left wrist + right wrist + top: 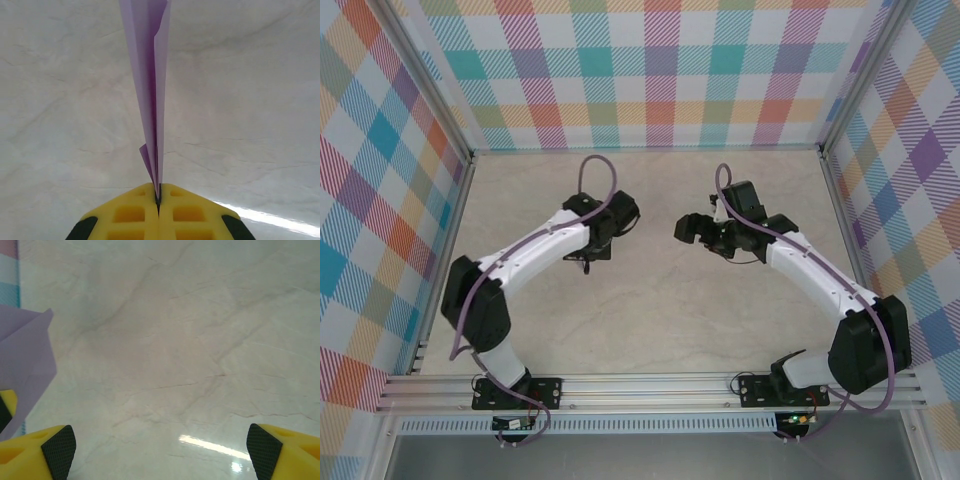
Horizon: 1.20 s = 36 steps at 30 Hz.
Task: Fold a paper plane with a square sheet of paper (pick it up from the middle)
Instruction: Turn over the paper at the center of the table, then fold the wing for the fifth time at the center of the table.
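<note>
My left fingers were pressed together on the paper plane, held over the middle of the desk; my right fingers stood spread. It looked light, floppy, easily crushed, best pinched along its centre crease.

Paper plane held edge-on between the closed fingers of the left gripper, over the table. Right gripper, jaws spread, stands to its right at mid-table; the plane lies beside its left-hand finger.

Matt paper plane, glossy marbled tabletop
</note>
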Tool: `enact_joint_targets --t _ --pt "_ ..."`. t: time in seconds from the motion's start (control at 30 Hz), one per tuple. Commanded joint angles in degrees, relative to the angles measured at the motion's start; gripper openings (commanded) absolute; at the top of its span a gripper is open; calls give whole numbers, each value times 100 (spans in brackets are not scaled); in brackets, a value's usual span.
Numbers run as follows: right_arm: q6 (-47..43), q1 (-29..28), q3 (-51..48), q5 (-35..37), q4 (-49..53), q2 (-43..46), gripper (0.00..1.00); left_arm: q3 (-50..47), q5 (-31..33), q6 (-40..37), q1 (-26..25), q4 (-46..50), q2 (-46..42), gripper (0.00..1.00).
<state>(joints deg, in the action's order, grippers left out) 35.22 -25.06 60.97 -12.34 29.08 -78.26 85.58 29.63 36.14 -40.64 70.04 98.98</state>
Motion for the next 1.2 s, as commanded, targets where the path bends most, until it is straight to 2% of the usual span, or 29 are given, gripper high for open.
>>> enact_joint_targets --t 0.0,0.1,0.2,0.33,0.4,0.57,0.63,0.8,0.97,1.17 --pt "-146 49 -92 612 242 107 91 227 535 77 -226 580 548 3" --pt "-89 45 -144 899 324 134 91 331 71 53 -349 166 984 8" --pt "-37 53 -239 1135 375 194 91 467 -597 -7 -385 -316 1359 18" --pt "-11 71 -366 1292 389 284 91 717 -1501 -294 -384 -826 1566 42" --pt "-69 71 -401 1267 372 291 91 760 -1890 -391 -334 -1060 1476 57" --pt "-424 47 -488 705 4 251 90 315 -3139 -444 57 -2022 723 77" --pt "-486 -49 -491 464 -182 162 89 -6 -3407 -341 267 -2373 333 82" --pt "-391 -945 -172 278 -642 -492 83 -964 -3316 131 936 -2846 -583 90" --pt "-86 -1967 689 422 -852 -1687 69 -1920 -3057 546 1652 -2872 -1280 93" --pt "142 -2388 1553 -44 -1164 -2864 54 -2639 -3049 676 2024 -2873 -1846 94"
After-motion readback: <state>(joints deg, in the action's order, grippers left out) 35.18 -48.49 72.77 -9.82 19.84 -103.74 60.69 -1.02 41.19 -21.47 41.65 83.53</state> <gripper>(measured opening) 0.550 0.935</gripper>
